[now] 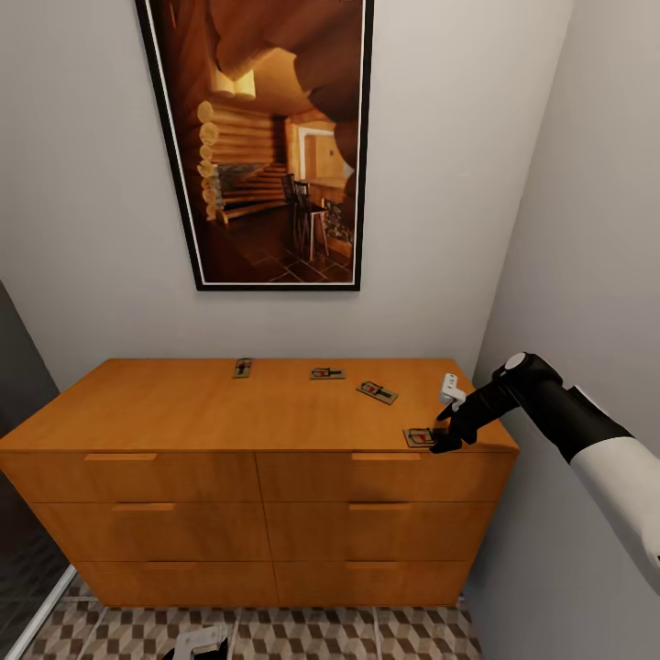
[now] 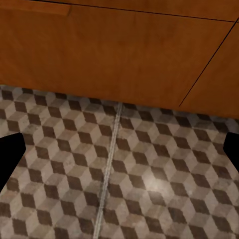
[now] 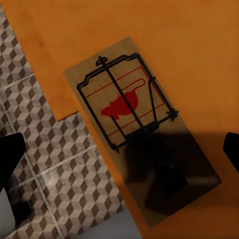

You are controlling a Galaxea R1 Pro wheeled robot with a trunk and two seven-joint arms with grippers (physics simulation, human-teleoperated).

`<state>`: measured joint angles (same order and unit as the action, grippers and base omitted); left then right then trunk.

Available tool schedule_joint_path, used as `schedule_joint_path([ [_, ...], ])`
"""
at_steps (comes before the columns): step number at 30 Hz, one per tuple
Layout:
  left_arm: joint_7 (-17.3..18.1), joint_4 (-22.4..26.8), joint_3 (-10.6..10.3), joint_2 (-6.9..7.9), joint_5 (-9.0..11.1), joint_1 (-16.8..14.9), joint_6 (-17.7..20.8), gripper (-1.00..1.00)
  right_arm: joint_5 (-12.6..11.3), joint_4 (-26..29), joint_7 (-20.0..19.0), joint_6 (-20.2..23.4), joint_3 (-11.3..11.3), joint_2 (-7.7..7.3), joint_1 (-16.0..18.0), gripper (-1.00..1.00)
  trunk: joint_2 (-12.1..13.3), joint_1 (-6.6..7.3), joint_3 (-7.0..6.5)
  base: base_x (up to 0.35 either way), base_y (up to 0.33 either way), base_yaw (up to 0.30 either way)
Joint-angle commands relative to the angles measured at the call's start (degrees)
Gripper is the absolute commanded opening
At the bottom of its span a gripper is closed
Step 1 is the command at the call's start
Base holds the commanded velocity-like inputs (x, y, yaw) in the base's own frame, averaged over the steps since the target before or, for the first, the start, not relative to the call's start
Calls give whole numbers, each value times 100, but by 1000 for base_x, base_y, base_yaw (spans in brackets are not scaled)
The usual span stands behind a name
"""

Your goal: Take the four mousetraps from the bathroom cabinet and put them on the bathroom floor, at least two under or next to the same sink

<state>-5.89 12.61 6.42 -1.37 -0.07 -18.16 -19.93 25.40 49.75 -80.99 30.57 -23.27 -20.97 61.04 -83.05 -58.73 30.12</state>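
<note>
1. So, four mousetraps sit on the flat top of the orange-brown cabinet [image 1: 183, 412], under a big framed picture of a log cabin interior [image 1: 270, 137] on the wall.
2. Far-left trap [image 1: 242, 368] lies near the back edge, long axis running front to back.
3. Second trap [image 1: 326, 373] lies mostly left to right, also toward the back.
4. Third trap [image 1: 377, 392] is angled diagonally, a bit closer to the front.
5. Fourth trap [image 1: 420, 437] is right at the front right corner of the top, and the right gripper [image 1: 446, 438] hovers just over it.
6. From the right wrist view this trap [image 3: 142, 127] runs diagonally, with one long side just inside the cabinet's edge and the cube-pattern floor [image 3: 55, 164] beyond. It has a black wire bar and a red mouse-shaped mark inside a red outline. No readable writing or brand on it.
7. Right gripper's fingers are spread apart, one on each side of the trap, not gripping it.
8. Left gripper [image 2: 119, 149] hangs low, fingers apart, pointing at the floor tiles [image 2: 149, 174] just in front of the cabinet's bottom drawers [image 2: 114, 55].
</note>
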Motion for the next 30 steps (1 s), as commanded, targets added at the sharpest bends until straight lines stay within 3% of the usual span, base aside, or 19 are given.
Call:
schedule_joint_path([
  [1, 0, -4, 26, -3, -1, -4, -20, 100, 15, 9, -22, 60, -12, -4, 5, 100, -3, 0, 6, 0, 0, 0],
  [6, 0, -4, 26, -3, -1, -4, -20, 100, 61, 14, 44, 68, -5, -4, 6, 100, -3, 0, 6, 0, 0, 0],
  [14, 0, -4, 26, -3, -1, -4, -20, 100, 186, 17, 465, 72, -17, -1, 5, 100, -3, 0, 6, 0, 0, 0],
  [30, 0, -4, 26, -3, -1, -4, -20, 100, 200, 17, 540, 72, -20, 5, 4, 100, -3, 0, 6, 0, 0, 0],
])
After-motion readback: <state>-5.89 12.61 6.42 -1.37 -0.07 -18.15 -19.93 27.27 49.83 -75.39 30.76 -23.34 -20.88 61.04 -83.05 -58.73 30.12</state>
